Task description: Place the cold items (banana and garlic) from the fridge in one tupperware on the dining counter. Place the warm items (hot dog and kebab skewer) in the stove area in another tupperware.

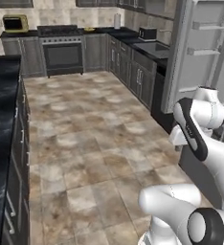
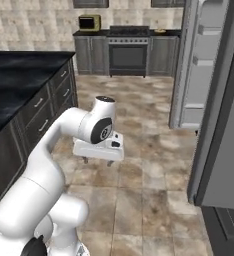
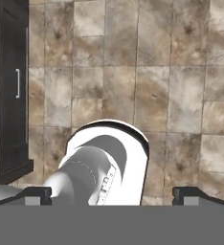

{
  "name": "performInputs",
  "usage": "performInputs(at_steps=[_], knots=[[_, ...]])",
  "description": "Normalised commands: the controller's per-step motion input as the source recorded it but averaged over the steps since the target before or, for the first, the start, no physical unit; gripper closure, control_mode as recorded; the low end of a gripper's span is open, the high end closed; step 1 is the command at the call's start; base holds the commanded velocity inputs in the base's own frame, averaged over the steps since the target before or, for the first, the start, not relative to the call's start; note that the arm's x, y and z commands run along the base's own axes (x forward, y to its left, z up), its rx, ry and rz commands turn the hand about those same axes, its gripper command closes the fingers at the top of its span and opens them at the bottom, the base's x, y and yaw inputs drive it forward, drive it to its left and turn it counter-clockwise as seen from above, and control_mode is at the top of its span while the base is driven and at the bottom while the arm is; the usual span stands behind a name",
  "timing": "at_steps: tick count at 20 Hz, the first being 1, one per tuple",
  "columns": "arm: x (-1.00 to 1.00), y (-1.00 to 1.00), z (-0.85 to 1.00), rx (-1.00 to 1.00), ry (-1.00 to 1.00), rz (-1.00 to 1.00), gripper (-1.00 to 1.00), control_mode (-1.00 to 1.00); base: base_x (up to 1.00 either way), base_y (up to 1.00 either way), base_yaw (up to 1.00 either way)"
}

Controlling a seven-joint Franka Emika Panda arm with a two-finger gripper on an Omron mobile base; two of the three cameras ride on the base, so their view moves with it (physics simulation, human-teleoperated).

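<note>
While nothing is held: the claw (image 2: pixel 98 161) hangs over bare floor tiles with its jaws spread wide and empty, folded in close to the robot's own body.
Fridge: the fridge (image 2: pixel 209 85) stands just to the arm's right with its doors swung open, white door shelves facing the room; I cannot make out the banana or garlic on them.
Stove area: the stove area (image 1: pixel 62 50) sits well apart at the far wall, its dark oven door shut; too far off to tell the hot dog or skewer.
Table: the dining counter (image 2: pixel 19 80) runs along the left, black veined top; no tupperware can be made out on the part in sight.
Risk, door: the open fridge door is near the elbow, so a swing towards the shelves could likely strike its edge.
Risk, reach: from this tucked pose a reach into the shelves may run short, and the base may need to close in first.
Risk, sorting: with two trays to fill, cold items could end up in the warm one.
</note>
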Motion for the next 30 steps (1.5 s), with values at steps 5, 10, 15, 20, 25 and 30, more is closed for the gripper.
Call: performInputs(at_steps=[5, 10, 15, 20, 25, 30], knots=[[0.0, 0.0, 0.0, 0.0, 0.0, 0.0, -1.0, 1.0, 0.7, 0.0, -0.33], [0.0, 0.0, 0.0, 0.0, 0.0, 0.0, -1.0, 1.0, 0.53, 0.0, -0.47], [0.0, 0.0, 0.0, 0.0, 0.0, 0.0, -1.0, 1.0, 0.5, 0.04, -0.6], [0.0, 0.0, 0.0, 0.0, 0.0, 0.0, -1.0, 1.0, 0.54, 0.4, -0.59], [0.0, 0.0, 0.0, 0.0, 0.0, 0.0, -1.0, 1.0, 0.58, 0.55, -0.46], [0.0, 0.0, 0.0, 0.0, 0.0, 0.0, -1.0, 1.0, 0.51, 0.3, -0.41]])
